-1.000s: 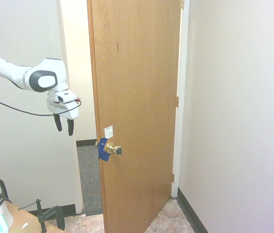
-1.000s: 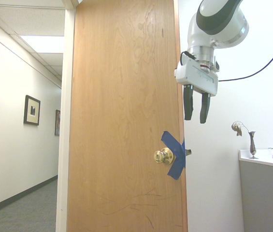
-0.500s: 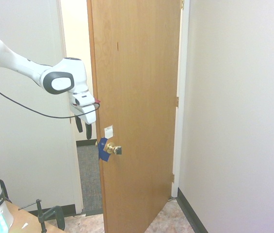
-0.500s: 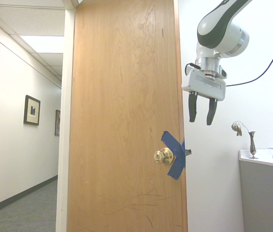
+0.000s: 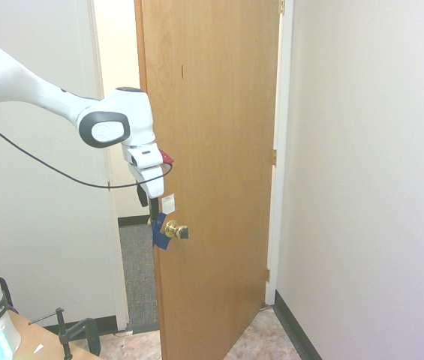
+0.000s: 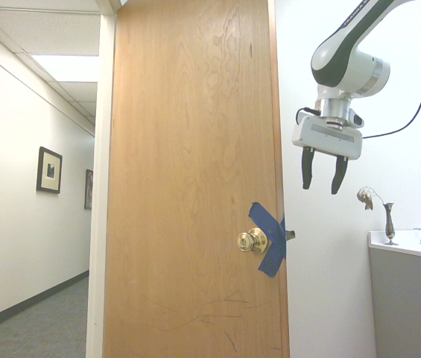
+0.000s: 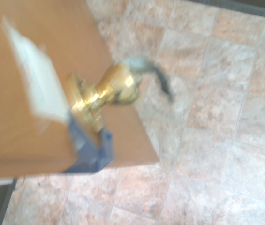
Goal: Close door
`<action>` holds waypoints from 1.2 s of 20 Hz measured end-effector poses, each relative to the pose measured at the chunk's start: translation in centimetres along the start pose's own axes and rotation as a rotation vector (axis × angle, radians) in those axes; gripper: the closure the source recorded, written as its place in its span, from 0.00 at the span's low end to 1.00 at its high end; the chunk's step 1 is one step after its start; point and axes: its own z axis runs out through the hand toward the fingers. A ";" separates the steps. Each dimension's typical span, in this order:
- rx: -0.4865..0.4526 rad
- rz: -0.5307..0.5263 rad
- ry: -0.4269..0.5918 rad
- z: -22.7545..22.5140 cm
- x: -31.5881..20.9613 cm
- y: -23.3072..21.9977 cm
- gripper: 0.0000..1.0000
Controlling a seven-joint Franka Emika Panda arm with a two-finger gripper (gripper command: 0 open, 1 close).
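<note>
The tall orange-brown wooden door (image 5: 215,150) stands ajar in its white frame (image 5: 281,150), and from the side where the robot's base is, its round brass knob (image 5: 172,229) sits at about seven o'clock on the panel. Blue tape (image 5: 160,231) wraps the latch edge beside the knob. The black-fingered white gripper (image 6: 323,192) hangs fingers-down above knob height, spread wide with nothing between them. A white sticker (image 5: 168,204) sits at about twelve o'clock from the knob.
</note>
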 end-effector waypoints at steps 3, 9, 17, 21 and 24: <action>0.008 0.038 0.007 0.0 1.3 0.3 0.00; 0.003 0.046 0.030 -2.2 0.5 -2.5 0.00; 0.038 0.168 0.111 -2.6 2.8 -2.0 0.00; 0.124 0.154 0.099 1.9 2.1 -7.2 0.00; 0.151 0.077 0.062 5.5 -2.0 -14.2 0.00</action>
